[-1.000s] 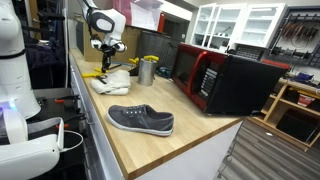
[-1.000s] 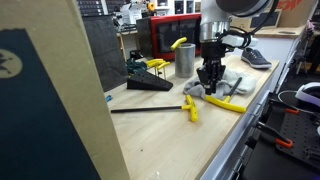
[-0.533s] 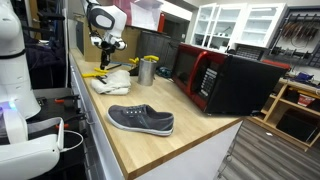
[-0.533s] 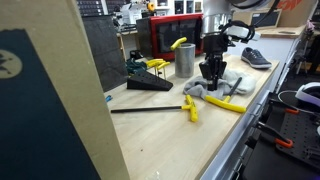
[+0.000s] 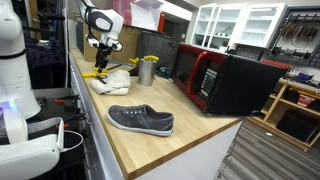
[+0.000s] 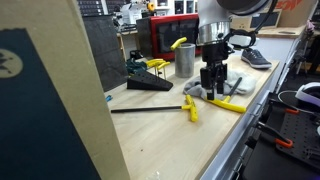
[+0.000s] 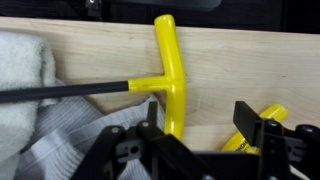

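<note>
My gripper (image 7: pixel 198 112) hangs low over the light wooden worktop (image 7: pixel 90 45). Its two black fingers (image 7: pixel 150 118) are spread wide and nothing is caught between them; in the wrist view the gap shows only bare wood and a little yellow plastic.

The thing nearest to me is the yellow plastic T-handle tool (image 7: pixel 170 80). Its crossbar lies flat on the wood and runs from the top of the wrist view down towards my jaws, with its lower end just inside the finger on the cloth side. Its thin black shaft (image 7: pixel 70 89) leaves the crossbar sideways and runs across the crumpled grey-white cloth (image 7: pixel 30 70), which is bunched beside and partly beneath that same finger. I cannot tell whether the finger touches the cloth, because my own body covers the spot. By the opposite finger lies a yellow bar-shaped tool (image 7: pixel 255 130), half hidden.

In both exterior views I stand upright over the cloth, close to the worktop's edge. A shiny metal cup (image 6: pixel 186 64) stands near the cloth, towards the back of the worktop, and a black wedge (image 6: pixel 150 86) lies off to one side of it. A grey canvas shoe (image 5: pixel 141 120) rests on its sole well apart from me, further along the worktop. A red and black microwave oven (image 5: pixel 215 80) sits near the shoe, towards the back.
</note>
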Robot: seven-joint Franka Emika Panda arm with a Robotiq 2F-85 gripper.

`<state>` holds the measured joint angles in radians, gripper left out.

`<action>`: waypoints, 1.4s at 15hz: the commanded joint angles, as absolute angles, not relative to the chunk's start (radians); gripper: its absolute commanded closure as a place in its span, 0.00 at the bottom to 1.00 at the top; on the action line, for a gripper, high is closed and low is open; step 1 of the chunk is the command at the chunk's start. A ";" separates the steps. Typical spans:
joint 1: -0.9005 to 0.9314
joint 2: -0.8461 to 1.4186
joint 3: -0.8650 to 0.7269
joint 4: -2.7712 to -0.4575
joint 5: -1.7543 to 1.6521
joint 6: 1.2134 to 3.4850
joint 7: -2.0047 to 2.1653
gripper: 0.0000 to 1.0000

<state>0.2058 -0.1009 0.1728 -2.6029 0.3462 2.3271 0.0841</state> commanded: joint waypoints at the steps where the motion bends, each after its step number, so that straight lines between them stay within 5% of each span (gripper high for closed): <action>1: 0.200 -0.101 0.182 -2.590 0.278 2.299 0.128 0.00; 2: 0.201 -0.097 0.184 -2.589 0.266 2.306 0.135 0.31; 4: 0.206 -0.087 0.192 -2.587 0.243 2.323 0.152 0.27; 7: 0.212 -0.066 0.208 -2.582 0.203 2.330 0.176 0.51; 8: 0.213 -0.058 0.216 -2.582 0.185 2.337 0.186 0.19; 11: 0.213 -0.034 0.231 -2.581 0.105 2.348 0.239 0.05; 13: 0.213 -0.019 0.236 -2.581 0.042 2.362 0.285 0.43; 14: 0.214 -0.014 0.237 -2.581 0.014 2.370 0.308 0.43; 21: 0.234 -0.016 0.249 -2.569 -0.058 2.380 0.384 0.95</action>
